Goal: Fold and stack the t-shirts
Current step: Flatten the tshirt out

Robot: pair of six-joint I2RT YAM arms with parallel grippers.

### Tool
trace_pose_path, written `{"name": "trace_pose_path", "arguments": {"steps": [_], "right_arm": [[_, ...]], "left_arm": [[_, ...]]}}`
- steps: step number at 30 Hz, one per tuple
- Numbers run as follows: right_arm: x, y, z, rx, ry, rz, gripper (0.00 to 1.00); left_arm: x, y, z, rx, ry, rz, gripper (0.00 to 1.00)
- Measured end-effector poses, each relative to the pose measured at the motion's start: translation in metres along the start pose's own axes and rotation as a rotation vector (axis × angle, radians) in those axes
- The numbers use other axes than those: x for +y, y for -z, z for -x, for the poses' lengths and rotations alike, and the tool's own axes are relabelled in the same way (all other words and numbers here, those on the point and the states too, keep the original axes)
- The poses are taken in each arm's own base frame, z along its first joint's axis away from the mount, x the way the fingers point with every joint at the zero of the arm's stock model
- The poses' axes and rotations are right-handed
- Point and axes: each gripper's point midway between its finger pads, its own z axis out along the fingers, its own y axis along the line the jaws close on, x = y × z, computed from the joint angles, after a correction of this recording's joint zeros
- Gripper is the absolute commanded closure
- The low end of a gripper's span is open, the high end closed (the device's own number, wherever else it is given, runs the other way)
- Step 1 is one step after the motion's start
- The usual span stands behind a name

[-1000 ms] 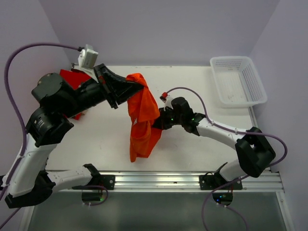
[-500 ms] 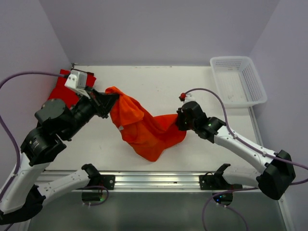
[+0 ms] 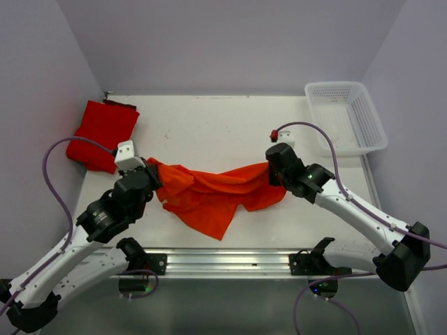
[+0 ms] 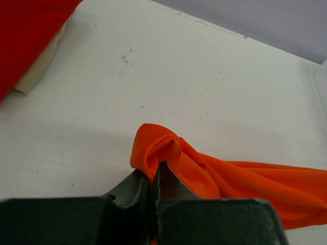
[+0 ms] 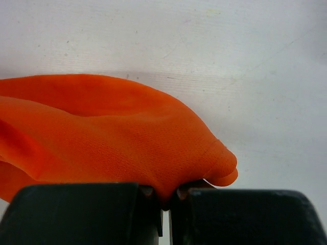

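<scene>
Orange t-shirt [image 3: 209,199]: stretched sideways across the near part of the worktop [image 3: 209,125], pinched at both ends, middle sagging in creases, one loose flap trailing toward the near edge.
Red t-shirt [image 3: 101,132]: lying as a compact bundle at the far left corner, well apart from the orange one, touched by neither tool.
Left tool [image 4: 153,176]: closed on a bunched fold at the left end of the orange t-shirt, high over the worktop.
Right tool [image 5: 168,196]: clamped on a hemmed edge at the right end, cloth bulging above the jaws.
Basket [image 3: 346,118]: far right corner, apart from the work.
Step in hand: probably spreading the orange t-shirt flat, ready for folding.
Doing it well: draw both ends apart evenly to take out the sag, lower together for a flat landing, keep the trailing flap from tucking under, release only with the cloth resting on the worktop.
Risk: thin pinch on bunched cloth, likely to slip under a sharp pull; probable twist from uneven tension.
</scene>
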Motion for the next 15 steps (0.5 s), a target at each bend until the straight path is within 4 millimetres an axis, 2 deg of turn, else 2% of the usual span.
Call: {"name": "trace_pose_path", "arguments": {"steps": [5,7,8,11,12,14,15], "right_arm": [[-0.008,0.004,-0.003,0.021,0.014,-0.032,1.00],[-0.011,0.005,-0.003,0.023,0.019,-0.048,1.00],[-0.012,0.007,-0.003,0.023,0.020,-0.056,1.00],[-0.014,0.009,0.001,0.020,0.021,-0.066,1.00],[-0.015,0.010,0.003,0.017,0.019,-0.070,1.00],[-0.015,0.010,0.006,0.013,0.017,-0.076,1.00],[-0.016,0.009,0.007,0.013,0.016,-0.079,1.00]], "left_arm": [[0.032,-0.014,-0.053,0.048,0.043,0.127,0.96],[0.045,-0.014,-0.065,0.042,0.082,0.165,0.93],[0.053,-0.014,-0.071,0.032,0.109,0.192,0.85],[0.072,-0.010,-0.080,0.009,0.193,0.255,0.78],[0.078,-0.008,-0.083,0.000,0.225,0.273,0.55],[0.088,-0.004,-0.088,-0.007,0.273,0.302,0.28],[0.093,-0.002,-0.091,-0.010,0.294,0.314,0.10]]}}
